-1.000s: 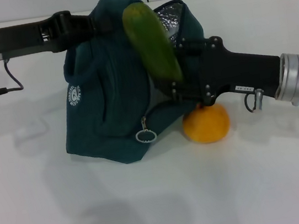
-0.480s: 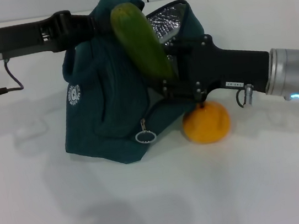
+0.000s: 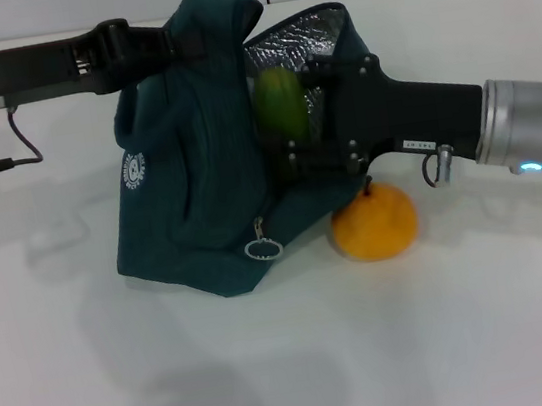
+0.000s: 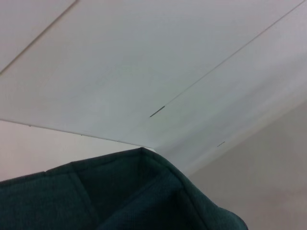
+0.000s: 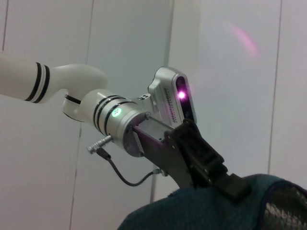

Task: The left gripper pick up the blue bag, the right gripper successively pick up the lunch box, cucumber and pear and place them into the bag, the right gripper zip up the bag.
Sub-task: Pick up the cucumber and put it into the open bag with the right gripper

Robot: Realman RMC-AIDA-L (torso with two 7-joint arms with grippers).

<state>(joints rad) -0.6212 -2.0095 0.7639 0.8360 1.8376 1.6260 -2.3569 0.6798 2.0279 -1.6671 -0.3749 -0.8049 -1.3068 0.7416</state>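
The blue bag [image 3: 193, 189] stands on the table with its mouth open toward the right, silver lining [image 3: 303, 37] showing. My left gripper [image 3: 190, 41] reaches in from the left and is shut on the bag's upper edge; it also shows in the right wrist view [image 5: 234, 186]. The bag's fabric fills the low part of the left wrist view [image 4: 134, 191]. My right gripper [image 3: 291, 145] is at the bag's mouth, shut on the cucumber [image 3: 279, 104], whose far part is hidden inside. The pear [image 3: 375, 224] lies on the table under the right gripper. The lunch box is out of view.
The zipper's ring pull [image 3: 264, 248] hangs at the bag's front lower edge. The white table [image 3: 274, 364] stretches in front of the bag. A grey cable [image 3: 23, 147] loops from the left arm at the far left.
My right gripper has moved left and swung the cucumber down from above the bag into its mouth; only its near end shows now. Left gripper, bag and pear have not moved.
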